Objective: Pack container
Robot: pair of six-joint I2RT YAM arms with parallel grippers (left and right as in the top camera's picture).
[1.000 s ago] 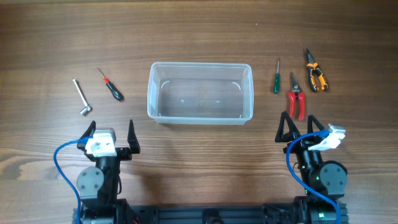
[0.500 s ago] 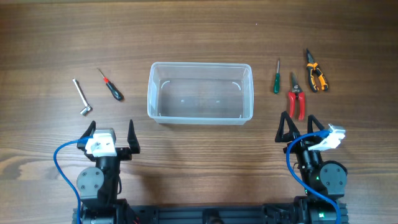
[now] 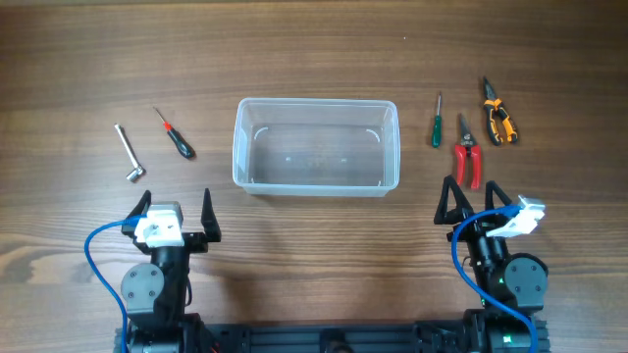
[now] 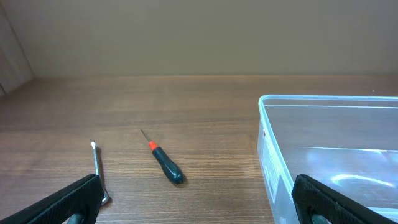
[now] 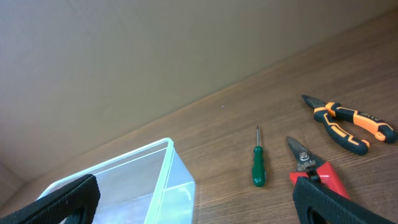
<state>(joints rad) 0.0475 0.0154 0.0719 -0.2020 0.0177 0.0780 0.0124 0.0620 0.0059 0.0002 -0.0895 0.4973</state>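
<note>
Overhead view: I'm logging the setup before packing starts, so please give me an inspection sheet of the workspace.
Surface: brown wooden table.
Job's things: clear plastic rectangular container, empty, upright; silver L-shaped wrench and red-and-black screwdriver left of it; green screwdriver, red-handled cutters, orange-and-black pliers to its right.
Clutter: nothing seen.
Grippers: left gripper and right gripper open, holding nothing.
Cables: blue cable looped at each arm.
Surroundings: plain beige wall.

You get soft, even light from above on the table (image 3: 314, 49); shadows lie faint and short; pale glare streaks the floor of the container (image 4: 323, 98); wrist views are sharp, only the near fingers (image 4: 74, 199) look soft.
</note>
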